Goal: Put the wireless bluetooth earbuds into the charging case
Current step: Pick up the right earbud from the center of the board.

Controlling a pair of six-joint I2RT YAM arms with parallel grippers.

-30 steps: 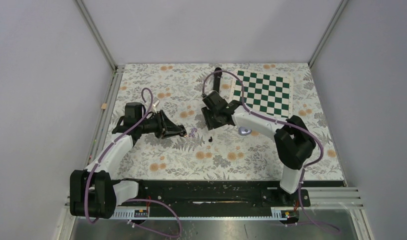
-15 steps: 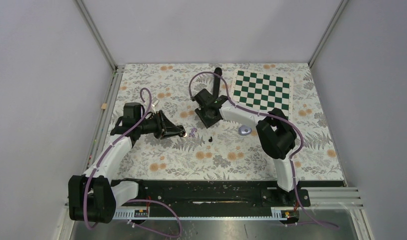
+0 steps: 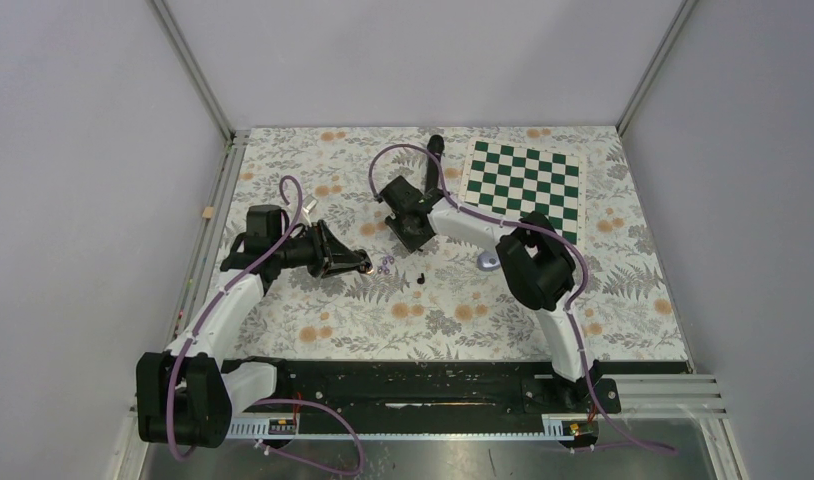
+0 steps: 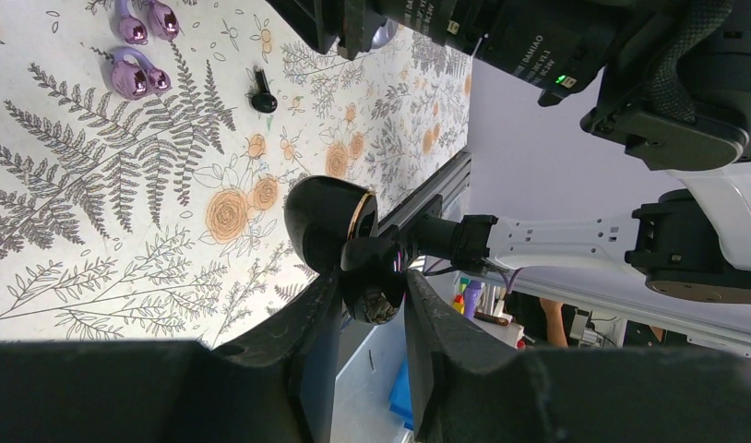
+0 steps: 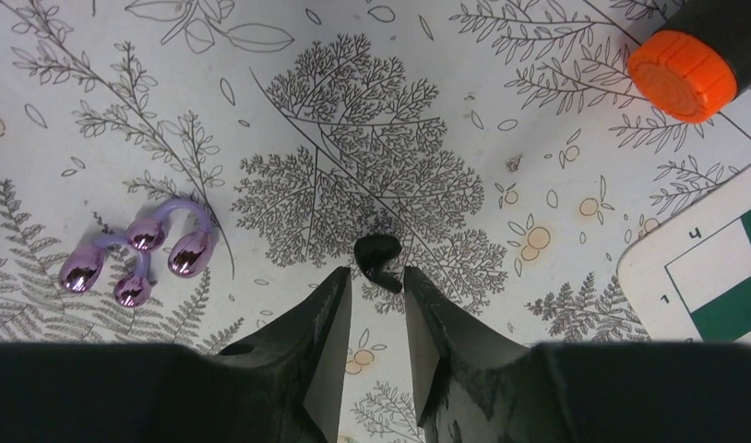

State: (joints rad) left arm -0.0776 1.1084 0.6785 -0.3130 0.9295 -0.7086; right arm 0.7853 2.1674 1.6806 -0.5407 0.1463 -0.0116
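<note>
A tiny black earbud (image 5: 379, 261) lies on the flowered cloth, just past the tips of my right gripper (image 5: 376, 281). That gripper is open, with its fingers to either side of the earbud and not touching it. Pale purple earbuds (image 5: 137, 258) lie in a cluster to its left. From above, the black earbud (image 3: 421, 277) sits below the right gripper (image 3: 415, 240) and the purple earbuds (image 3: 383, 265) lie beside the left gripper (image 3: 363, 265). My left gripper (image 4: 372, 277) is shut on a black rounded charging case (image 4: 330, 221) with a gold rim, held above the cloth.
A long black microphone (image 3: 433, 160) with an orange end (image 5: 683, 74) lies at the back. The green chessboard (image 3: 523, 185) is at the back right. A pale purple oval case (image 3: 490, 262) sits by the right forearm.
The right arm has swung left and come down over the black earbud while its fingers narrowed. The left arm has barely moved and keeps its hold.
</note>
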